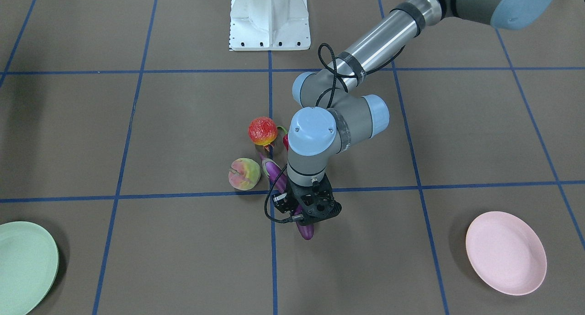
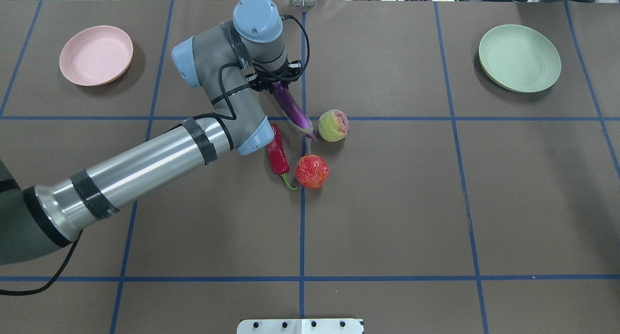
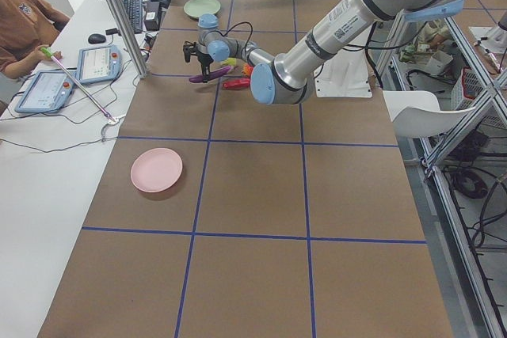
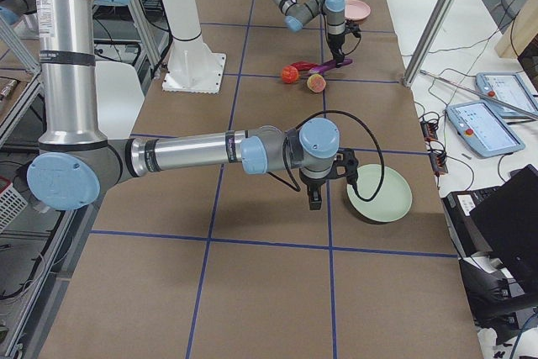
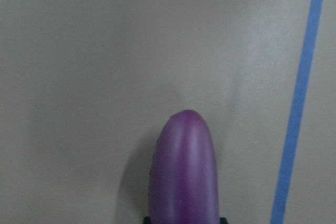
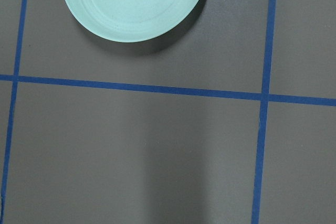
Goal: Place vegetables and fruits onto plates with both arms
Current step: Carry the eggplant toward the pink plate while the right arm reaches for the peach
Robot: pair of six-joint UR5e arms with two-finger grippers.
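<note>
My left gripper (image 1: pixel 305 210) is shut on the far end of the purple eggplant (image 2: pixel 292 108), whose calyx end points past the peach (image 2: pixel 333 125). The eggplant's rounded tip fills the bottom of the left wrist view (image 5: pixel 184 171), just above the brown table. The red chili pepper (image 2: pixel 278 154) and the pomegranate (image 2: pixel 312 171) lie beside it. The pink plate (image 2: pixel 96 55) and the mint green plate (image 2: pixel 519 57) are both bare. My right gripper (image 4: pixel 315 197) hangs near the green plate (image 6: pixel 134 3); I cannot tell if it is open or shut.
The white base block (image 1: pixel 269 18) stands at the robot's edge of the table. Blue tape lines cross the brown table. An operator (image 3: pixel 24 29) with tablets sits beyond the far edge.
</note>
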